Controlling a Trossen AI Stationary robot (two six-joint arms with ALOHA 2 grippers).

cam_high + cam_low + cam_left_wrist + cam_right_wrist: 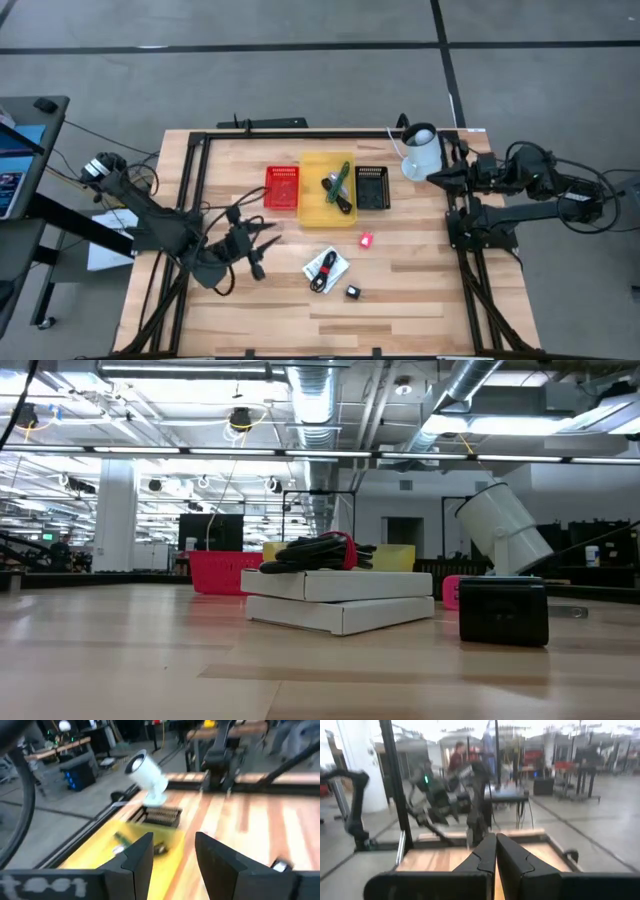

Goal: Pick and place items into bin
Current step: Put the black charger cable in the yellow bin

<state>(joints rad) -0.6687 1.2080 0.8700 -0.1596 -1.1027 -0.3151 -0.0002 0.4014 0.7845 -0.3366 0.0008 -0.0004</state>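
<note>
The white printed packet [330, 266] lies flat on the table with the dark cable [322, 270] on top of it, and the low view shows the packet [340, 598] and cable [316, 550] too. The tiny pink-red piece [366, 240] and the small black block [353, 292] rest on the wood nearby. Green and black bundled cables [338, 186] lie inside the yellow bin [312, 208]. My left gripper [266, 242] is open above the table, left of the packet, touching nothing. My right gripper [434, 178] is shut at the table's right edge, held clear.
A red bin [282, 187] and a black bin [372, 187] flank the yellow bin. A white lamp [422, 150] stands at the back right beside the dark frame [300, 132]. Bare wood lies along the near side. People and benches show in the room beyond.
</note>
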